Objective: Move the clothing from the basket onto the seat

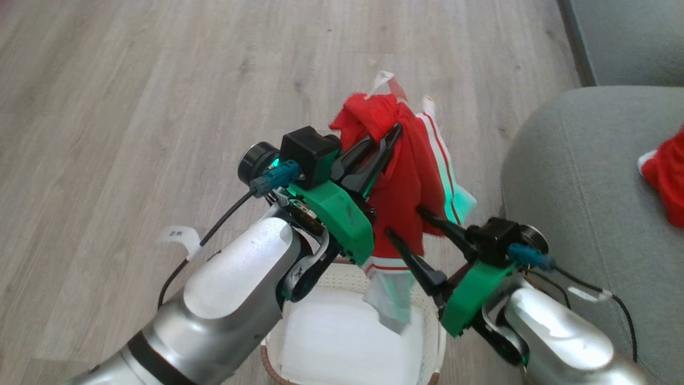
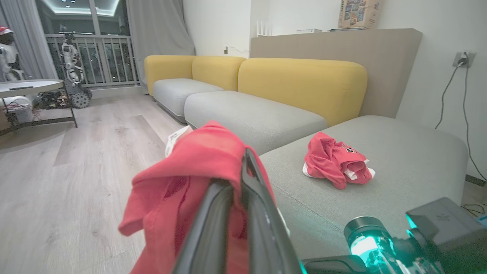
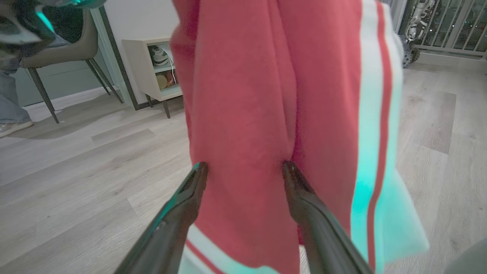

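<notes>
A red garment with white stripe trim point(image 1: 409, 160) hangs in the air above the basket point(image 1: 435, 342), pinched near its top by my left gripper point(image 1: 382, 144), which is shut on it point(image 2: 201, 163). My right gripper point(image 1: 403, 219) stands open against the hanging cloth point(image 3: 243, 114), one fingertip point(image 3: 199, 169) on each side of a fold. A second red garment point(image 2: 336, 160) lies crumpled on the grey-green seat point(image 1: 577, 176), and its edge point(image 1: 665, 176) shows at the right of the head view. The cream basket sits below the arms and holds a flat white sheet point(image 1: 342, 337).
Pale wood floor point(image 1: 133, 107) spreads to the left and ahead. A sofa with yellow backrests point(image 2: 300, 82) joins the seat. In the right wrist view there are a chair point(image 3: 49, 49), a small shelf unit point(image 3: 159, 68) and a person's foot point(image 3: 13, 127).
</notes>
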`<state>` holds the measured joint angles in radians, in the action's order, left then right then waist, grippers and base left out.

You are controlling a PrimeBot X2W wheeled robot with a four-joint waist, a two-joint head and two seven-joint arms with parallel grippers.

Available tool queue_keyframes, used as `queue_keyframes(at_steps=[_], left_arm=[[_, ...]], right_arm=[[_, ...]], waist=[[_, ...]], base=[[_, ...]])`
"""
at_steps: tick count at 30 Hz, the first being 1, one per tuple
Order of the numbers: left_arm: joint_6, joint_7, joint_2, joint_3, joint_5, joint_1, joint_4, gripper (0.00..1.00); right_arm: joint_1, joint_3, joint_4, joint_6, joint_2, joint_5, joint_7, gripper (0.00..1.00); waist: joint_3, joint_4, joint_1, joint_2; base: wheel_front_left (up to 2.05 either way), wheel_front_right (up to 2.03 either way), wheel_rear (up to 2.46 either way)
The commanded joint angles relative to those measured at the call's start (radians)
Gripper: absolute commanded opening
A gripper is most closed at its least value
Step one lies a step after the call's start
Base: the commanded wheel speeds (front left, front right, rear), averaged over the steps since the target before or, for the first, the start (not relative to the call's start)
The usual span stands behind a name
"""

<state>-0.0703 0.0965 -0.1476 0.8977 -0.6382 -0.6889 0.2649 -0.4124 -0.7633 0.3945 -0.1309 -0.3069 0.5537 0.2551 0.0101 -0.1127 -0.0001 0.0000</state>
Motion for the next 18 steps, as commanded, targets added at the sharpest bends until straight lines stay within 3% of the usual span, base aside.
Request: queue_keyframes(at_steps=[1,6,18], left_arm=[[0.002,0.001,-0.005,-0.038,-0.003,-0.071,-0.032,0.0],[0.016,-0.005,0.011,-0.014,-0.006,-0.071,-0.031,0.0],[0.024,-0.016,0.025,0.012,-0.014,-0.071,-0.034,0.0]], right_arm=[[-0.044,-0.004,-0.014,0.0,0.013,0.008,0.007,1.0],[-0.09,-0.027,0.09,0.0,0.057,0.039,0.007,1.0],[-0.125,-0.061,0.175,0.0,0.1,0.087,0.007,1.0]], waist=[[0.004,-0.014,0.0001,0.0],[0.012,-0.056,0.0001,0.0],[0.016,-0.097,0.0001,0.0]], base=[[0.0,0.0,0.0],[0.0,0.0,0.0],[0.0,0.0,0.0]])
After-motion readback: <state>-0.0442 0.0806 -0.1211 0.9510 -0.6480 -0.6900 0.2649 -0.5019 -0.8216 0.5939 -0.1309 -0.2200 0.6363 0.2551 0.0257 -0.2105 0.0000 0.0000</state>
